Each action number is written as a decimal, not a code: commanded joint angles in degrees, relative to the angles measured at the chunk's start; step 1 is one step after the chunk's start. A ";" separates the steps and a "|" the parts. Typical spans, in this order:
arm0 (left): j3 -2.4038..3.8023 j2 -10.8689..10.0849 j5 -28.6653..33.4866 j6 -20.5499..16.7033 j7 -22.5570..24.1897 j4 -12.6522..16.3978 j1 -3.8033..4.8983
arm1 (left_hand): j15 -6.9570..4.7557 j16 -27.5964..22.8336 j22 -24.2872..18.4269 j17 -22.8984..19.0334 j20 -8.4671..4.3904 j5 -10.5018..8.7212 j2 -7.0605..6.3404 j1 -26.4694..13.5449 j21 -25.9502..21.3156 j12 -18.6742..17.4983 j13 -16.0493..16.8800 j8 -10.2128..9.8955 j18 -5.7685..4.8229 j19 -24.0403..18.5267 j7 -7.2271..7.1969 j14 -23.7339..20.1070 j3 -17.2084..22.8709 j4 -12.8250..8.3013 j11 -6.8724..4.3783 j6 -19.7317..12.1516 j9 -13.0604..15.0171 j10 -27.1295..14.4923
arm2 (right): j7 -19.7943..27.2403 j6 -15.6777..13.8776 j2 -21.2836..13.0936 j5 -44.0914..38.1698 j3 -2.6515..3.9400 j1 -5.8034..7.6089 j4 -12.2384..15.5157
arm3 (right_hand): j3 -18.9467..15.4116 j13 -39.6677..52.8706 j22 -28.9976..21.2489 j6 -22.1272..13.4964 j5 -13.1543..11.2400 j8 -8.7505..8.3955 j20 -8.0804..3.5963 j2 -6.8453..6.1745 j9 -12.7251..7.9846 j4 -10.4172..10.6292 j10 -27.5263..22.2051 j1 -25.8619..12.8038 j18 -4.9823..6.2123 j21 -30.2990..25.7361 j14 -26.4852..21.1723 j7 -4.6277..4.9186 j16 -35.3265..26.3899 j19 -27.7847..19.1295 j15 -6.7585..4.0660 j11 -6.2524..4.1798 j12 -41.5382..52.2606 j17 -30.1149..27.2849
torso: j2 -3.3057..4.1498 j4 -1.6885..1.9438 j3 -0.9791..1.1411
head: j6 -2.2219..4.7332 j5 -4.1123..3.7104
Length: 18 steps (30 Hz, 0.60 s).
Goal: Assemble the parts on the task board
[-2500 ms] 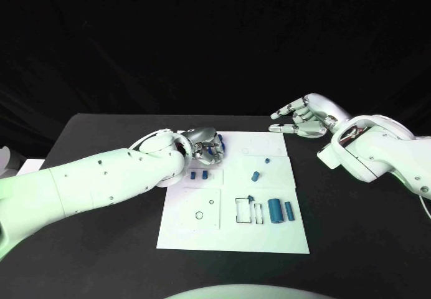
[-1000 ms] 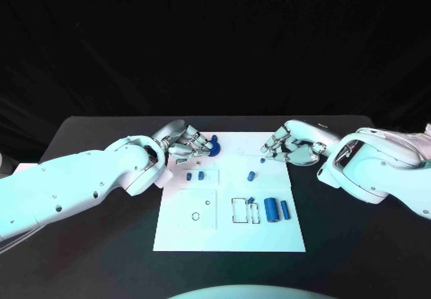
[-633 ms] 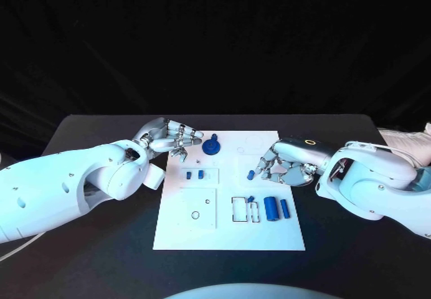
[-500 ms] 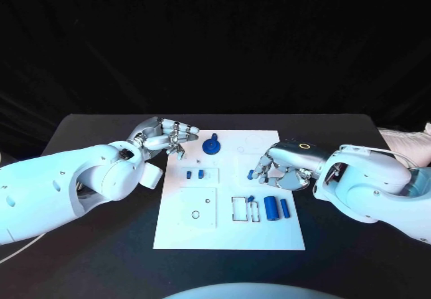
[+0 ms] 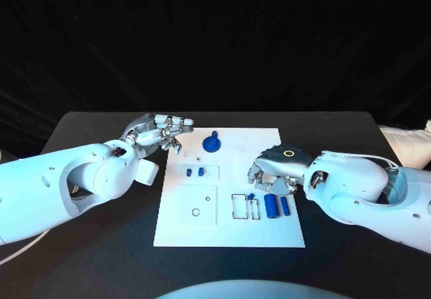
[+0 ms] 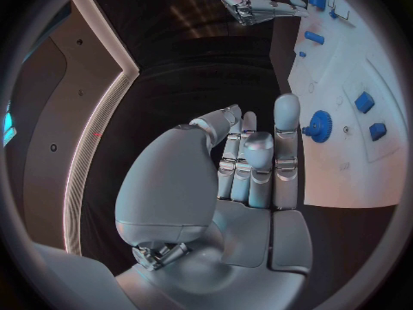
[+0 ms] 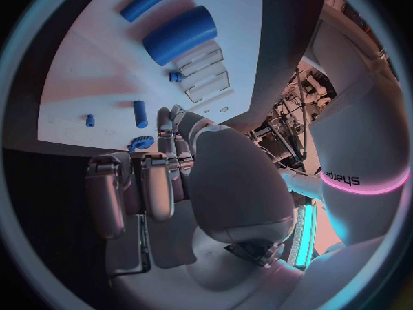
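Note:
The white task board [image 5: 193, 215] lies in the middle of the table. A round blue knob [image 5: 212, 144] sits at its far end, also seen as the knob [image 6: 320, 126]. My left hand [image 5: 162, 131] hovers off the board's far left corner, fingers stretched out and holding nothing [image 6: 250, 165]. My right hand [image 5: 271, 174] hangs low over the board's right middle with its fingers [image 7: 155, 179] curled and nothing visible in them. A small blue peg [image 7: 140, 114] lies on the board just past its fingertips. Two blue cylinders [image 5: 270, 207] lie nearer me.
Two small blue blocks [image 5: 195, 172] sit in a framed field left of centre. Outlined slots [image 5: 242, 208] and a small blue piece [image 5: 250, 197] lie beside the cylinders. The near left of the board shows a ring mark [image 5: 195, 213]. Black table surrounds the board.
My left hand has let go of the blue knob, which now rests on the board, and drawn back to the left. My right hand has come from the far right corner down over the board.

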 commanded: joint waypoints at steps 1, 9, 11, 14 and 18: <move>0.01 -0.12 1.74 1.24 1.85 0.29 0.00 | 0.03 -0.37 -0.18 -0.13 0.10 0.28 0.32 -0.36 -0.46 0.33 -0.09 -0.32 0.84 -0.51 0.04 -0.23 -0.43 -0.01 0.10 -0.61 -0.11 -0.58 | -2.12 2.84 0.93 -4.24 -0.09 -0.35 -0.29 | 0.39 -0.25 12.38 0.16 -0.42 -0.20 0.48 -0.15 -0.03 0.09 0.45 -0.77 -0.02 -0.35 4.68 -0.09 -0.35 4.19 0.30 0.08 -0.05 8.53 | 0.04 0.01 0.09 | -0.23 0.18; -0.01 -0.32 1.85 1.38 1.90 0.38 0.00 | 0.17 -0.28 -0.22 -0.12 0.20 0.31 0.25 -0.45 -0.55 0.41 -0.18 -0.48 0.81 -0.43 0.26 -0.21 -0.69 -0.10 0.29 -1.14 -0.28 -1.13 | -3.80 4.91 2.41 -6.12 -0.22 -0.70 -1.13 | 0.60 -1.16 12.30 0.33 -1.27 -0.20 0.41 -0.71 -0.02 0.33 0.81 -1.69 0.00 -0.42 4.66 -0.15 -0.43 4.14 0.25 0.04 -0.06 8.41 | 0.02 -0.02 0.04 | -0.49 0.35; -0.01 -0.40 1.86 1.33 1.98 0.41 0.00 | 0.19 0.02 0.17 0.38 0.21 0.33 0.26 -0.45 -0.10 0.43 -0.19 -0.50 0.71 -0.22 0.29 -0.01 -0.72 -0.12 0.32 -1.23 -0.31 -1.21 | -4.20 5.45 2.68 -6.52 -0.25 -0.73 -1.35 | 0.62 -1.28 12.28 0.33 -1.36 -0.21 0.41 -0.78 -0.02 0.39 0.83 -1.83 0.01 -0.44 4.66 -0.15 -0.45 4.13 0.25 0.05 -0.06 8.39 | -0.01 -0.04 0.03 | -0.55 0.39; -0.02 -0.48 1.86 1.24 2.09 0.43 0.00 | 0.19 0.02 0.17 0.38 0.21 0.33 0.26 -0.45 -0.10 0.43 -0.19 -0.50 0.71 -0.22 0.29 -0.01 -0.72 -0.12 0.32 -1.23 -0.31 -1.21 | -4.41 6.07 3.09 -6.79 -0.30 -0.75 -1.50 | 0.64 -1.34 12.25 0.35 -1.40 -0.20 0.40 -0.80 -0.02 0.41 0.87 -1.89 0.01 -0.46 4.66 -0.16 -0.46 4.11 0.24 0.04 -0.05 8.38 | 0.01 -0.03 0.07 | -0.62 0.41; -0.02 -0.54 1.87 1.05 1.93 0.46 0.00 | 0.21 0.07 0.16 0.38 0.23 0.35 0.25 -0.46 -0.11 0.46 -0.20 -0.51 0.70 -0.18 0.32 0.03 -0.77 -0.14 0.35 -1.31 -0.33 -1.30 | -4.44 6.83 3.83 -6.98 -0.45 -1.05 -1.67 | 0.67 -1.38 12.24 0.39 -1.42 -0.19 0.40 -0.79 -0.01 0.43 0.91 -1.92 0.02 -0.47 4.66 -0.17 -0.46 4.10 0.24 0.02 -0.04 8.38 | 0.02 0.02 0.07 | -0.69 0.42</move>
